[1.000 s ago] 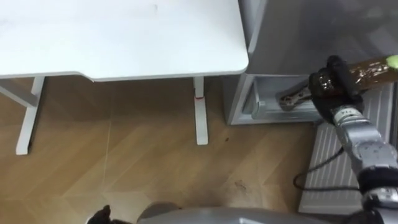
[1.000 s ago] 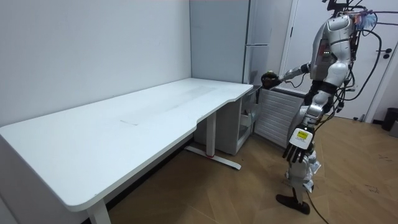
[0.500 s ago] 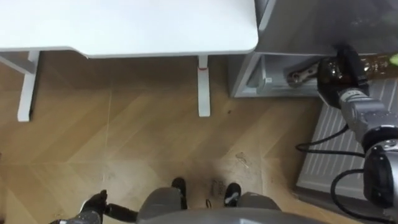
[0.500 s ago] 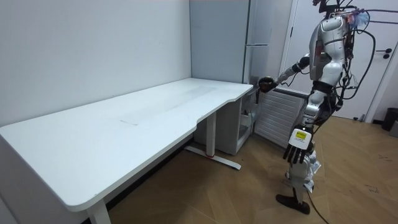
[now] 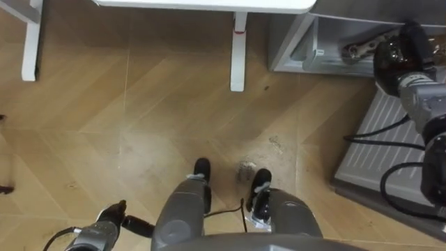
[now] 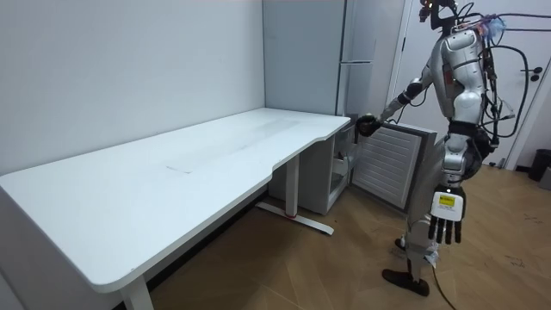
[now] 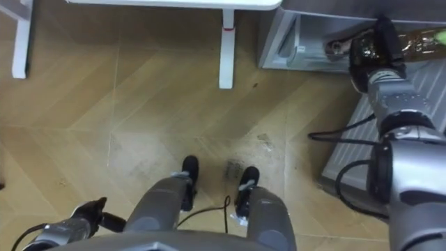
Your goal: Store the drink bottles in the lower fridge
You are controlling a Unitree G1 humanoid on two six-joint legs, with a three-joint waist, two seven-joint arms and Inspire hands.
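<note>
A brown bottle with a green cap [image 7: 420,40] lies sideways in my right hand [image 7: 369,50], which is shut on it. That hand [image 5: 403,57] is held out at the open lower fridge compartment [image 5: 326,43], just in front of its opening. In the room view the right hand [image 6: 368,126] is at the top edge of the open lower door [image 6: 389,164]. A small brownish thing [image 5: 359,49] shows inside the compartment; what it is I cannot tell. My left hand [image 6: 445,229] hangs by my leg with straight fingers and holds nothing.
The lower fridge door [image 5: 380,143] stands swung out over the floor on my right. A white desk [image 6: 172,185] stands left of the fridge, and its leg [image 5: 238,52] is close to the compartment. I stand on wood floor [image 5: 139,125] facing the fridge.
My head camera has tipped down, bringing my legs and feet into view. I have leaned forward, and the left hand has dropped lower. The right hand keeps the bottle at the fridge.
</note>
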